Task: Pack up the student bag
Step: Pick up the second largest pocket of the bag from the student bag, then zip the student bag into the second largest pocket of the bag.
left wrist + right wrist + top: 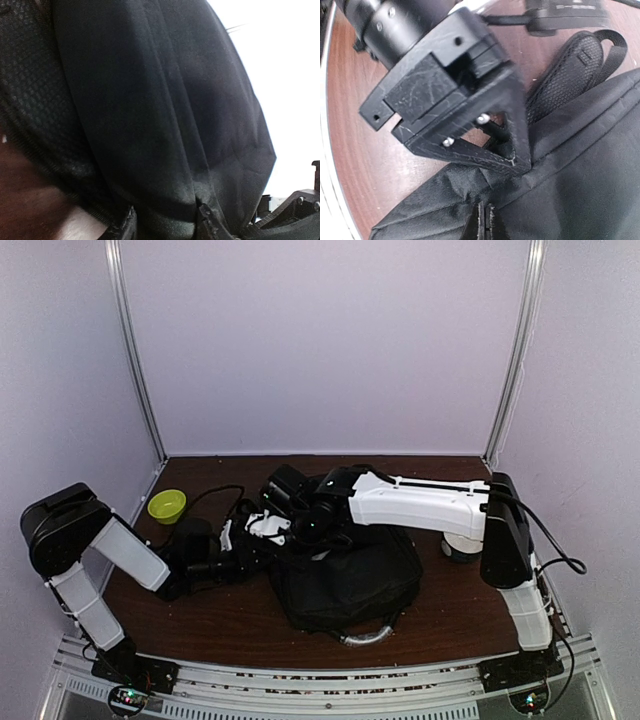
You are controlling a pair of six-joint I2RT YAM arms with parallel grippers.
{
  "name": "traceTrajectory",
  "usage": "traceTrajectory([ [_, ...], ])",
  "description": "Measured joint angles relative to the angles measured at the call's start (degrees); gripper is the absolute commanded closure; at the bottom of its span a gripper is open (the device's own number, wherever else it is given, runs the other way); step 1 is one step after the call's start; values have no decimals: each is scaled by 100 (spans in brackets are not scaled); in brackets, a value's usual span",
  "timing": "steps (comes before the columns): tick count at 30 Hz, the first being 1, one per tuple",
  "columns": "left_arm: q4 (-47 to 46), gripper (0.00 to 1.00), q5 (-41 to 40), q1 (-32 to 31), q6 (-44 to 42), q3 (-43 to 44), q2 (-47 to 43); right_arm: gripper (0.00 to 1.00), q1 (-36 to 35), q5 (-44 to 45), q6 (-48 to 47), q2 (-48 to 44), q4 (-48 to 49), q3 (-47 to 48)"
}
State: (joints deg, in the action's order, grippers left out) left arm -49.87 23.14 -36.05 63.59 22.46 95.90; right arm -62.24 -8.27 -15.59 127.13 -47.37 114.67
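**Evidently, both arms are busy at one corner of the bag**

The student bag (350, 585) lies slumped on the brown wood-grain table (230, 615), in the middle and toward the near edge. Its grey curved handle (367, 637) pokes out on the near side. It is a limp, shapeless thing. The body is smooth black cloth with a faint sheen, and the shoulder strap (570, 75) has coarse mesh padding and ends in a webbing loop.

The left gripper (167, 227) has its jaws partly drawn in. A fold of the black cloth runs down between its fingers and bunches there, so I take it to be about to grasp the bag's edge. The right wrist view agrees: an angular, scuffed plastic finger meets the seam at the bag's corner. My guess is that it will hold the cloth taut, since fabric this soft would only drag along otherwise.

The right gripper (483, 222) reaches across the bag from the right. Its jaws are clenched with only a hairline between them, and the tips rest against the cloth just beside the other gripper. I cannot tell whether a zipper pull or a thin pleat is caught there. It looks like work on the opening, with nothing packed yet.

A small round green bowl (167, 505) sits at the far left, well apart from the bag.
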Motion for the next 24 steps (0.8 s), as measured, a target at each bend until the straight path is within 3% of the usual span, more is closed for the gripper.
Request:
traceTrajectory([
  [6, -929, 50, 118, 2, 363, -68, 407, 100, 214, -437, 258, -188, 122, -199],
  [12, -955, 49, 157, -4, 433, -26, 415, 100, 332, -822, 402, -219, 240, -262],
  [15, -629, 61, 177, -7, 376, 170, 415, 100, 365, -876, 404, -219, 251, -267],
  [20, -459, 93, 184, -17, 341, 358, 450, 100, 428, -938, 420, -260, 398, -435],
  [22, -540, 100, 186, -39, 411, 358, 474, 100, 483, -944, 457, -343, 509, -603],
  [24, -625, 100, 188, -46, 426, 356, 505, 100, 529, -957, 531, -476, 654, -822],
])
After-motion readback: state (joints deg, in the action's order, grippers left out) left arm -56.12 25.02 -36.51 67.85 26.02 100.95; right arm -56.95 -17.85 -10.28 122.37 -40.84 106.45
